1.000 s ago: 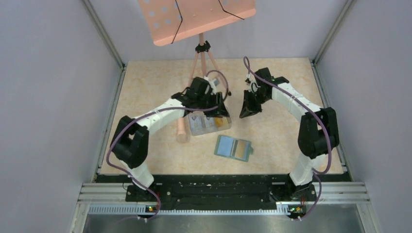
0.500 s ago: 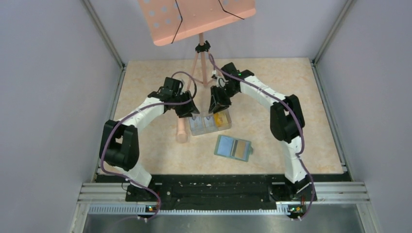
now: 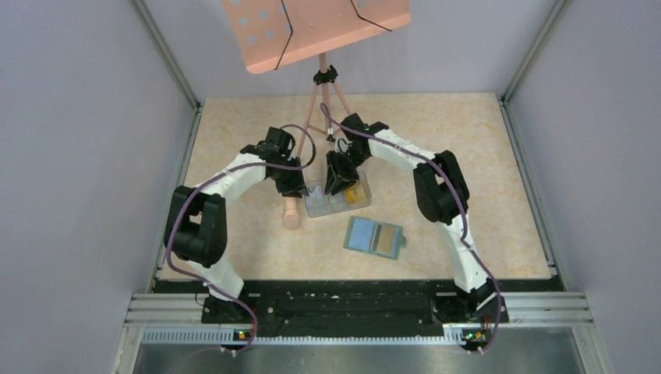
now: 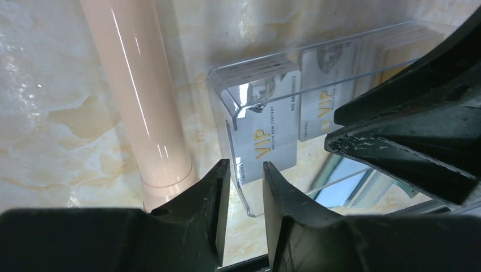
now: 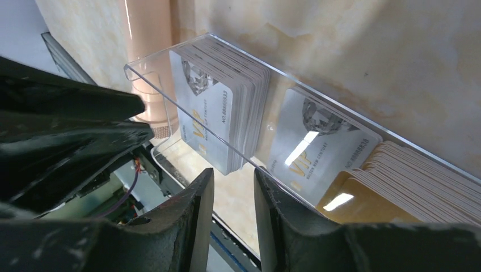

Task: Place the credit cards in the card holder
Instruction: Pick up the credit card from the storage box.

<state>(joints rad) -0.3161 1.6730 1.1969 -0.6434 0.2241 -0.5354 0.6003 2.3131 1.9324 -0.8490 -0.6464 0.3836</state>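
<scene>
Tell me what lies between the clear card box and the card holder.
Nothing but a bare strip of tabletop; the clear box and the card holder lie apart. The top view shows it.

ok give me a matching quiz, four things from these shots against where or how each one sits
Things: 1 card holder; 2 clear box; 3 silver VIP cards; 4 peach tube.
States: a lying just left of the box in the top view; b lying open, apart from the box; c stacked inside the box; d transparent, holding card stacks.
Pairs: 1-b; 2-d; 3-c; 4-a
</scene>
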